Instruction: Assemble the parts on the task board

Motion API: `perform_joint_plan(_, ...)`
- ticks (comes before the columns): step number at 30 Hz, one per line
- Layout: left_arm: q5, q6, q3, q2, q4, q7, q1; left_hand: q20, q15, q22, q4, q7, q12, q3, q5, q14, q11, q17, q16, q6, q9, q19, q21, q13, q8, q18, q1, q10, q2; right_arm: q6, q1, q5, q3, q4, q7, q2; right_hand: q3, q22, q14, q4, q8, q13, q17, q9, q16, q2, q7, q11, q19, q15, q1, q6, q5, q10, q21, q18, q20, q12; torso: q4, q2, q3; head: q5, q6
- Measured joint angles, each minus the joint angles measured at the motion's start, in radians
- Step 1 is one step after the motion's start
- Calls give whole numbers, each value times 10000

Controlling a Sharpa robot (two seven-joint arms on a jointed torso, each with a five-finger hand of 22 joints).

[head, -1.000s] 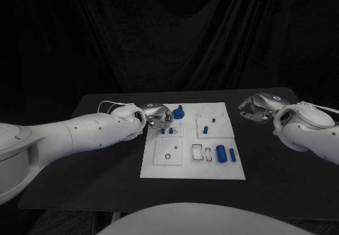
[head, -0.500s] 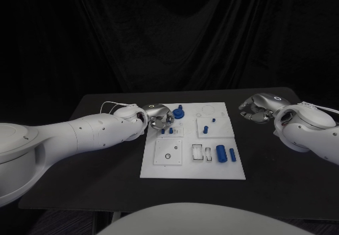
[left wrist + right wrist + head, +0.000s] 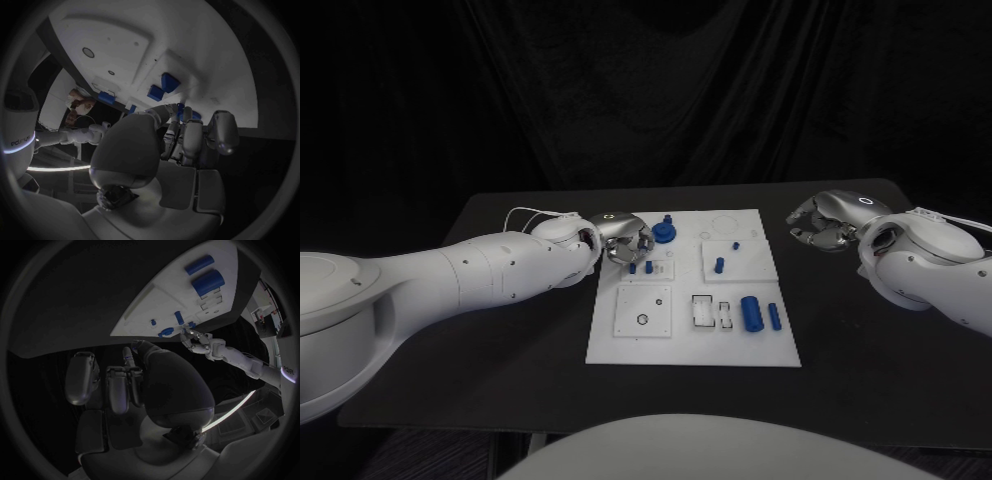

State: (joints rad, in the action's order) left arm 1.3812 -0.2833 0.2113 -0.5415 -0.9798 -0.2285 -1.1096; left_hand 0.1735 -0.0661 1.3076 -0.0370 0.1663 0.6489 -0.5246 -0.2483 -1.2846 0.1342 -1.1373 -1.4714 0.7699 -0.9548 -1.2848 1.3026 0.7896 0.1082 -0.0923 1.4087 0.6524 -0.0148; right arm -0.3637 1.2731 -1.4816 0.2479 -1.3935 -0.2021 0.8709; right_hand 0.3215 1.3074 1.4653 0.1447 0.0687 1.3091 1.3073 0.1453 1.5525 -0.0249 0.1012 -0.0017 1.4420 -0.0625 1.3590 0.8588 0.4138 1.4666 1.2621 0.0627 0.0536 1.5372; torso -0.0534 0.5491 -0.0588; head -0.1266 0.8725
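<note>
The white task board lies mid-table. My left hand hovers at its far left corner, fingers curled in. A blue round part sits just past the fingertips; I cannot tell if they touch it. Two small blue pegs stand close by, also seen as blocks. Another peg stands mid-board. A thick blue cylinder and a thin one lie near the right edge. My right hand hangs over the bare table right of the board, its fingers curled on nothing.
A round hole and rectangular slots mark the board's near half. A white cable loops by my left wrist. Black table stretches to both sides of the board, with a black curtain behind.
My left arm has edged slightly toward the board. Both hands and all the parts stay where they were.
</note>
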Motion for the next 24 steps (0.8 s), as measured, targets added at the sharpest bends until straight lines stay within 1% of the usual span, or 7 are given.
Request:
perform_joint_plan(4, 0, 7, 0, 0, 20, 30, 7, 0, -25, 0, 0, 0, -4, 0, 0, 25, 1, 0, 0, 0, 0, 0, 0, -1, 0, 0, 0, 0, 0, 2, 0, 0, -3, 0, 0, 4, 0, -1, 0, 0, 0, 0, 0, 0, 0, 0, 0, 0, 0, 0, 0, 0, 0, 0, 0, -1, 0, 0, -1, -1, -1, -6, 0)
perform_joint_plan(6, 0, 27, 0, 0, 26, 41, 9, -23, 19, -1, 0, 0, -4, 0, 1, 91, 1, 56, 0, 0, 18, 23, -45, -2, 0, 0, 0, 0, 0, 3, 0, 1, -3, 1, 0, 3, 0, -1, 0, 0, 0, 0, 0, 0, 0, 0, 0, 0, 0, 0, 0, 0, 0, 0, 0, -1, 0, 0, -1, -2, -1, -14, 0)
perform_joint_plan(11, 0, 77, 0, 32, 71, 75, 16, -1, 18, -1, -18, 0, -7, -18, 1, 90, 2, 72, 0, 0, 43, 72, -57, -7, -60, 1, 0, 0, 0, 4, 0, 1, -3, 9, 0, -15, 0, 2, 0, 0, 0, 0, 0, 0, 0, 0, 0, 0, 0, 0, 0, 0, 0, 0, 0, -1, 0, 0, -5, -4, -2, -41, 0)
perform_joint_plan(16, -2, 143, -9, 73, 125, 104, 27, 37, -53, -1, -44, 0, -35, -44, 2, 161, 3, 119, 39, 0, 95, 109, -97, 1, -114, 1, 0, -1, 0, 7, -4, 2, 1, 14, 0, -30, 0, 7, 0, 0, 0, 0, 0, 0, 0, 0, 0, 0, 0, 0, 0, 0, 0, 0, 0, -2, 0, 0, -5, -3, -2, -31, 0)
perform_joint_plan(18, -3, 170, -11, 76, 133, 104, 27, 35, -52, -1, -35, -42, -34, -35, 114, 234, 14, 164, 39, -41, 130, 180, -161, 31, -131, 0, -8, -66, 8, 8, -5, 2, 1, 14, 1, -30, 0, 7, 0, 0, 0, 0, 0, 0, 0, 0, 0, 0, 0, 0, 0, 0, 0, 0, 0, -1, 0, 0, -5, -3, -2, -29, 0)
perform_joint_plan(20, -3, 196, -12, 82, 149, 104, 28, 57, -106, -1, 78, -114, -32, 78, 234, 287, 31, 222, 39, -113, 193, 239, -228, 70, -266, 0, -151, -156, 34, 9, -6, 2, 1, 14, 1, -30, 0, 7, 0, 0, 0, 0, 0, 0, 0, 0, 0, 0, 0, 0, 0, 0, 0, 0, 1, -2, 0, 0, -5, -3, -2, -24, 0)
perform_joint_plan(24, -3, 248, -8, 104, 179, 99, 50, 57, -106, -2, 124, -145, -22, 124, 260, 287, 34, 240, 78, -144, 232, 238, -228, 59, -298, 0, -159, -183, 21, 11, -6, 3, 0, 21, 1, -31, 0, 6, 0, 0, 0, 0, 0, 0, 0, 0, 0, 0, 0, 0, 0, 0, 0, 0, 1, -2, 0, 0, 1, -3, -2, -23, 0)
